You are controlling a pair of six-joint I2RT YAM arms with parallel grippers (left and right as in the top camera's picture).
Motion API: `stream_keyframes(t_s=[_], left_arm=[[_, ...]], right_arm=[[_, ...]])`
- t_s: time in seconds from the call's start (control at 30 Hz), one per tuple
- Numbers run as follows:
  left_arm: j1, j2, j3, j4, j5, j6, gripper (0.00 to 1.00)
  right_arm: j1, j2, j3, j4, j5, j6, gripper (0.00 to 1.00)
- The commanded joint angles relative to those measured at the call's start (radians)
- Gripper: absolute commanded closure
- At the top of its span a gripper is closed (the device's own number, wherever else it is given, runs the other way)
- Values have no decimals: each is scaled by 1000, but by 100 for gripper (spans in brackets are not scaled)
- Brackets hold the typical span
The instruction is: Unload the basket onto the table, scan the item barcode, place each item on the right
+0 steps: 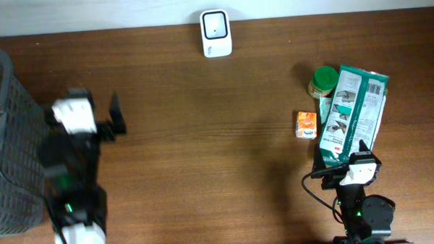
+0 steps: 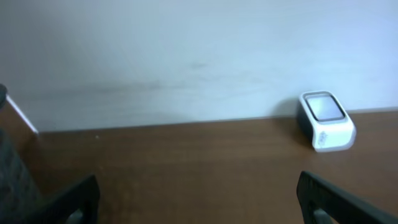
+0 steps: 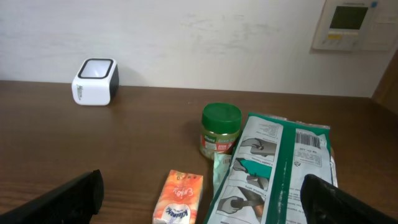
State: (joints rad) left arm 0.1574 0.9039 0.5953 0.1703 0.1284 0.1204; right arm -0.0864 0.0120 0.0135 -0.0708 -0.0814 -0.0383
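Observation:
A white scanner [image 1: 216, 33] stands at the table's far edge, also visible as the scanner [image 2: 326, 120] in the left wrist view and the scanner [image 3: 95, 81] in the right wrist view. At the right lie a green-and-white packet [image 3: 273, 168] with a barcode [image 3: 311, 140] facing up, a green-lidded jar [image 3: 221, 130] and an orange tissue pack [image 3: 180, 198]. My right gripper [image 3: 202, 186] is open just short of the packet [image 1: 354, 113], with nothing held. Far to the left, my left gripper [image 2: 198, 186] is open over bare wood and faces the wall.
A dark mesh basket [image 1: 8, 144] stands at the table's left edge beside the left arm [image 1: 73, 141]. The wall runs right behind the scanner. A wall control panel [image 3: 348, 25] shows at the upper right of the right wrist view.

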Motion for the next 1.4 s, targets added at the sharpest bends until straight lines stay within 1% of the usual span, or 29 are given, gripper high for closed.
stream_keyframes(t_s=[0.0,0.2,0.3,0.4,0.57,0.63,1.37], left_arm=[[-22,-206,-205,55,-6,147,1],[-26,-547,-481,60,-29,223,1],[-26,-669,-558,48,-55,234,1],[-26,-745,-586,-16,-73,237,1],[-26,-857,-586,-206,-99,241,1],[-26,-895,-586,-257,-116,241,1],[-26,-899,-586,-254,-127,245,1]], right_arm=[[-6,-9,-8,-1,-13,-6,2],[-6,-9,-8,-1,-13,-6,2],[-6,-9,-8,-1,-13,-7,2],[-6,-9,-8,-1,-13,-6,2],[-6,-9,-8,-1,-13,-7,2],[-6,-9,-8,-1,-13,-7,2],[-6,-9,-8,-1,-13,-6,2]])
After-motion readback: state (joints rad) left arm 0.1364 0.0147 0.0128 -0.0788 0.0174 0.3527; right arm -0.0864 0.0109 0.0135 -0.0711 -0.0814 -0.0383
